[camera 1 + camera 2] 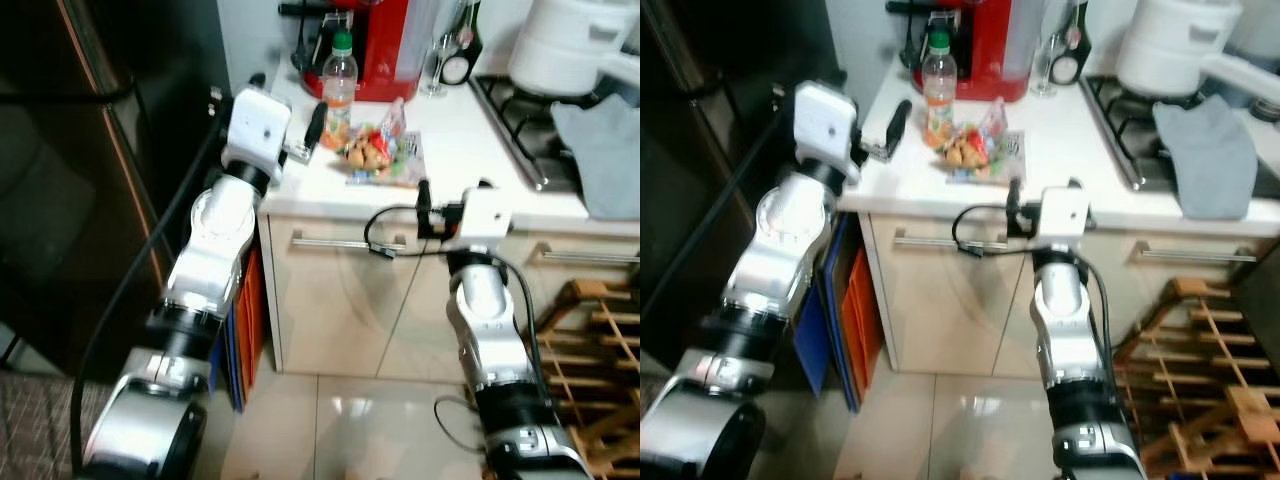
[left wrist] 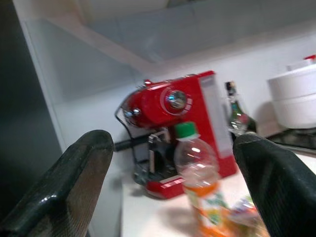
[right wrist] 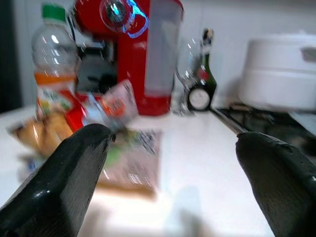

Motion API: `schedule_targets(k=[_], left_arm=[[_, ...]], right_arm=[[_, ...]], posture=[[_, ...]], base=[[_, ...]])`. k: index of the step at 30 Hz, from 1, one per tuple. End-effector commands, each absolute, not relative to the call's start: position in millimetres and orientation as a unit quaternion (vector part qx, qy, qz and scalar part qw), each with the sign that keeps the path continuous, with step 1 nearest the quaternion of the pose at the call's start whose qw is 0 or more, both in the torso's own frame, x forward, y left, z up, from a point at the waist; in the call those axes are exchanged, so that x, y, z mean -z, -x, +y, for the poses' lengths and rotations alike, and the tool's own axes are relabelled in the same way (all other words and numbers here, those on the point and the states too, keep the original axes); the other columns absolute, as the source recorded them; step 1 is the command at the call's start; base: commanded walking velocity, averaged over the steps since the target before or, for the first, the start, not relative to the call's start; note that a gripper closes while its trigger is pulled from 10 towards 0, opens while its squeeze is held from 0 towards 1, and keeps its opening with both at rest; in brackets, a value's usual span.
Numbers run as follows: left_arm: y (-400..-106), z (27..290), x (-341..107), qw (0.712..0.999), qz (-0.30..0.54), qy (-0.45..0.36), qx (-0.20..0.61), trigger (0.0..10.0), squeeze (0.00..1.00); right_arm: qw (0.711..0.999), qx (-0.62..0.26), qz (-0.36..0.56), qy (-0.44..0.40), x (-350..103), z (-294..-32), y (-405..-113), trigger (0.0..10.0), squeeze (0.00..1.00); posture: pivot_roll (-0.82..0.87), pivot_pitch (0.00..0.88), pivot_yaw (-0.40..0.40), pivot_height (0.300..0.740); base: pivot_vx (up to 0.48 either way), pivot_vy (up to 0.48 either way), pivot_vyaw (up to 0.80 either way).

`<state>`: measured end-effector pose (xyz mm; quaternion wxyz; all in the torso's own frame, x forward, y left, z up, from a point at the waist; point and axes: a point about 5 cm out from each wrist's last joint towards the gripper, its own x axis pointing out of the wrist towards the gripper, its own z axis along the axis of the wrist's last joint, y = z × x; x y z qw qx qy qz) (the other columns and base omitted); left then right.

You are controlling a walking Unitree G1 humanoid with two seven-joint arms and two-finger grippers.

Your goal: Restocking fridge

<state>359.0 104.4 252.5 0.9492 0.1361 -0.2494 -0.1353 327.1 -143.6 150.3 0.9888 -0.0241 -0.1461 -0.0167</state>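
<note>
Left eye view: dark fridge (image 1: pixel 60 180) at left, white counter (image 1: pixel 470 150) ahead. Pre-grasp step — juice bottle (image 1: pixel 339 88) and snack bag (image 1: pixel 380 150) on counter. Left gripper (image 1: pixel 303 135) jaws spread, just beside bottle; right gripper (image 1: pixel 424 208) spread at counter edge. Next — close on bottle.

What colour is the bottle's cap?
Green. The bottle cap shows best in the left wrist view.

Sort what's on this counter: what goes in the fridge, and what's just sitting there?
For the job:
juice bottle
bag of snacks
left gripper, open beside the bottle
right gripper, open at the counter edge

Lying about:
red coffee machine
white pot
grey cloth
</note>
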Motion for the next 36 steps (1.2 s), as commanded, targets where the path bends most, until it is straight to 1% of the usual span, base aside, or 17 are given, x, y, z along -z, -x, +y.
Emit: schedule_targets(k=[1, 5, 9, 12, 17, 21, 23, 30, 33, 35, 36], left_arm=[[-362.0, 115.2, -262.4, 0.948, -0.264, -0.132, 0.116, 10.0, 0.0], [-363.5, 115.1, -292.0, 0.936, -0.311, -0.124, 0.109, 10.0, 0.0], [-368.3, 104.1, -314.4, 0.924, -0.336, -0.114, 0.14, 10.0, 0.0], [-373.8, 94.2, -317.8, 0.923, -0.328, -0.113, 0.167, 10.0, 0.0], [-382.2, 75.1, -318.2, 0.92, -0.303, -0.13, 0.213, 10.0, 0.0], [-389.4, 69.2, -312.9, 0.929, -0.264, -0.119, 0.23, 10.0, 0.0], [-390.8, 68.9, -312.1, 0.93, -0.259, -0.118, 0.232, 10.0, 0.0], [-395.3, 65.0, -308.4, 0.934, -0.237, -0.037, 0.264, 10.0, 0.0], [-402.4, 68.3, -300.4, 0.944, -0.21, -0.017, 0.255, 10.0, 0.0], [-409.6, 74.2, -290.2, 0.956, -0.176, -0.008, 0.234, 10.0, 0.0], [-409.6, 74.2, -290.2, 0.956, -0.176, -0.008, 0.234, 10.0, 0.0]], right_arm=[[0.985, 0.004, -0.173, 0.027, -163.6, -134.3, -326.1, 10.0, 0.13], [0.973, 0.02, -0.226, 0.039, -187.0, -137.3, -319.3, 10.0, 0.13], [0.96, 0.043, -0.274, 0.037, -213.2, -140.9, -311.9, 10.0, 0.14], [0.957, 0.063, -0.282, 0.034, -218.9, -145.1, -310.2, 10.0, 0.13], [0.959, 0.093, -0.267, 0.031, -214.5, -153.7, -306.6, 10.0, 0.14], [0.962, 0.096, -0.254, 0.038, -209.3, -157.1, -302.7, 10.0, 0.14], [0.962, 0.098, -0.252, 0.039, -209.0, -157.7, -301.5, 10.0, 0.14], [0.964, 0.103, -0.243, 0.04, -208.4, -159.8, -298.6, 10.0, 0.14], [0.965, 0.093, -0.242, 0.041, -208.7, -158.3, -300.0, 10.0, 0.14], [0.967, 0.081, -0.238, 0.044, -207.5, -155.9, -301.0, 10.0, 0.14], [0.967, 0.081, -0.238, 0.044, -207.5, -155.9, -301.0, 10.0, 0.14]], posture=[[-0.03, 0.0, 0.034, 0.74], [-0.04, 0.0, 0.021, 0.74], [-0.03, 0.0, 0.01, 0.74], [-0.04, 0.0, 0.01, 0.74], [-0.06, 0.0, 0.029, 0.74], [-0.08, 0.0, 0.045, 0.74], [-0.09, 0.0, 0.047, 0.74], [-0.09, 0.0, 0.04, 0.74], [-0.09, 0.0, 0.037, 0.74], [-0.1, 0.0, 0.037, 0.74], [-0.1, 0.0, 0.037, 0.74]], base=[[0.48, 0.0, 0.0], [0.48, 0.0, 0.0], [0.48, 0.0, 0.0], [0.48, 0.0, 0.0], [0.48, 0.0, 0.0], [0.0, 0.0, 0.0], [0.0, 0.0, 0.0], [0.0, 0.0, 0.0], [0.0, 0.0, 0.0], [0.0, 0.0, 0.0], [0.0, 0.0, 0.0]])
